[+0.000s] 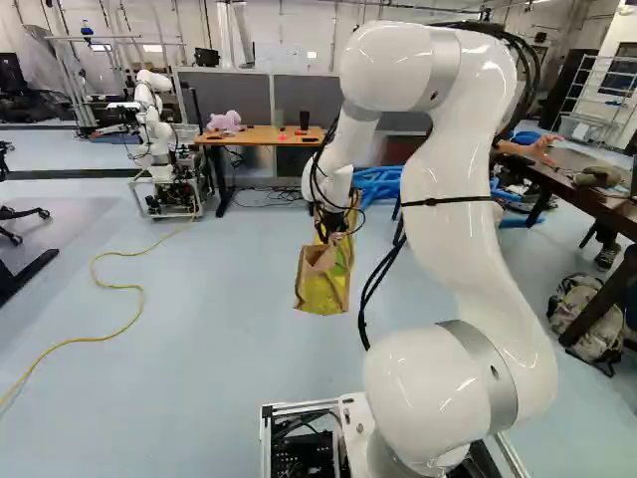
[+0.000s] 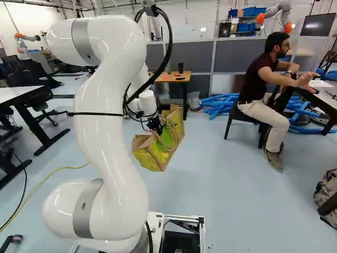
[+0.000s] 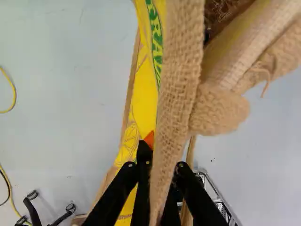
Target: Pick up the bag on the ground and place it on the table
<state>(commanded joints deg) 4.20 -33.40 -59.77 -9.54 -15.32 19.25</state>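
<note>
The gripper [image 2: 154,125] hangs from my arm just over the yellow and tan burlap bag [image 2: 158,153], partly hidden by cables and the bag's handles. In the wrist view the gripper [image 3: 162,154] is shut on the bag's burlap handle [image 3: 178,80], which runs up between both fingers; an orange pad [image 3: 149,139] shows beside it. The yellow side of the bag [image 3: 144,96] drops away beneath. Seen in the left base view, the bag [image 1: 324,284] hangs below the gripper. Far ahead stands a wooden table [image 1: 257,135].
A pink plush toy [image 1: 226,121] and a dark cup [image 1: 304,119] stand on the wooden table. Another robot [image 1: 153,124] is left of it. Blue tubes [image 2: 218,103] lie beside it on the floor. A dark table [image 1: 587,196] and a backpack [image 1: 587,319] stand at the right; a yellow cable [image 1: 142,299] crosses the floor.
</note>
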